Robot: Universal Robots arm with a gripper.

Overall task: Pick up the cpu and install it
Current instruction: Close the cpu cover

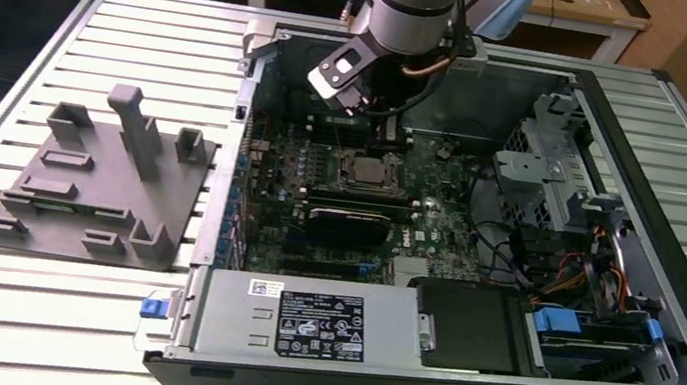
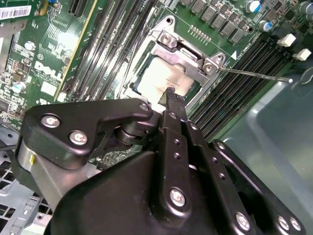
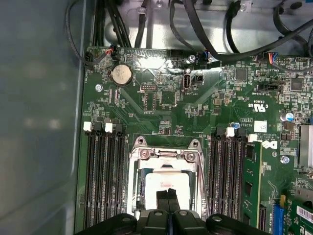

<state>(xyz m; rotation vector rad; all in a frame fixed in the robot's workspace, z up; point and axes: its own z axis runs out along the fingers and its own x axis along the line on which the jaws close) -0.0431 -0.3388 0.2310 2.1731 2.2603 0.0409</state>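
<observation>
The cpu [image 3: 164, 185] is a silvery-white square lying flat inside the metal socket frame [image 3: 166, 154] on the green motherboard [image 3: 161, 103]. In both wrist views my gripper [image 3: 169, 195] hangs just above the chip's near edge, its two black fingertips pressed together with nothing between them. The second wrist view shows the cpu [image 2: 159, 78] past the shut gripper [image 2: 171, 96], with the thin socket lever [image 2: 254, 74] sticking out sideways. In the exterior view the arm [image 1: 409, 10] reaches down into the open computer case [image 1: 648, 326] over the socket [image 1: 367, 169].
Memory slots [image 3: 105, 171] flank the socket on both sides. Black cables [image 3: 205, 34] run along the case wall beyond the board. A grey plastic fixture [image 1: 103, 179] with upright posts stands on the slatted table at the exterior view's left. The power supply [image 1: 298, 322] fills the case's near side.
</observation>
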